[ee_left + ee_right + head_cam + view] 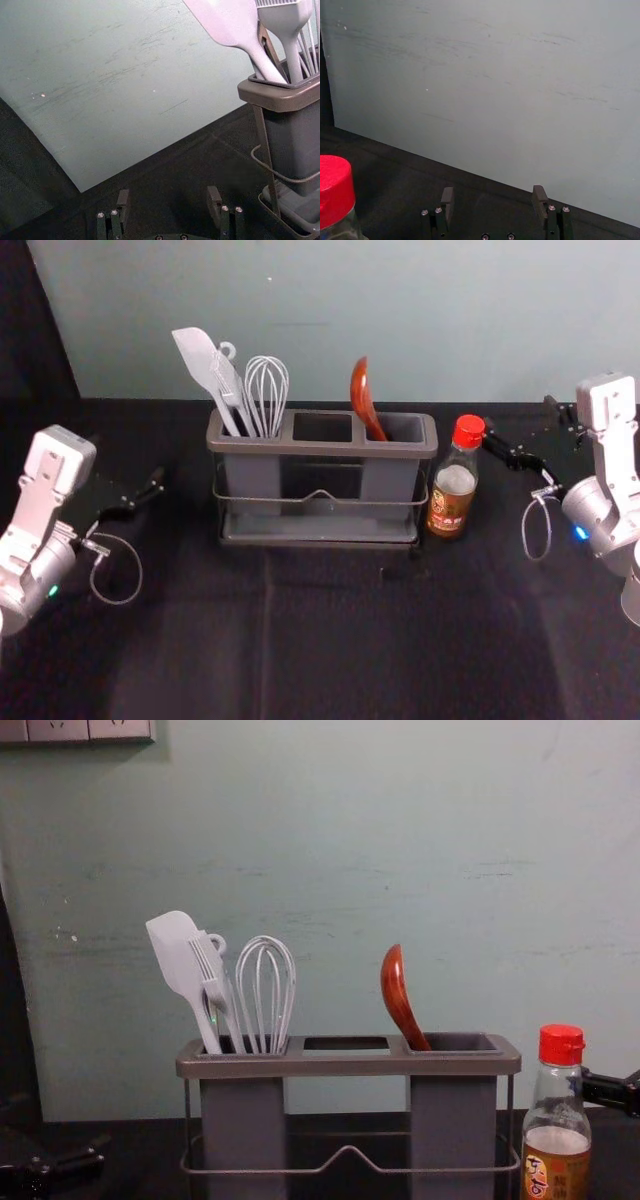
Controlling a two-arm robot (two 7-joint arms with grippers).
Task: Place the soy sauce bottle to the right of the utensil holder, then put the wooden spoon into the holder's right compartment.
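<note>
Head view: You find the bottle (pixel 452 492) upright, just beside the holder (pixel 320 448) on its right. The spoon (pixel 364 395) stands in the right compartment, its upper end tilted left. The spatula (pixel 200 360), brush (pixel 231 390) and whisk (pixel 267 390) occupy the left compartment. Your left gripper (pixel 126 460) is left of the holder; your right gripper (pixel 518 416) is right of the bottle.

Left wrist view: Your left gripper (pixel 169 197) is open, jaws apart and holding nothing, near the holder.

Right wrist view: Your right gripper (pixel 493 196) is open, jaws apart with nothing between them. The bottle's red cap (pixel 335 190) is near it.

Chest view: You see the spoon leaning against the compartment's left rim and the bottle upright, partly in front of the right gripper.
</note>
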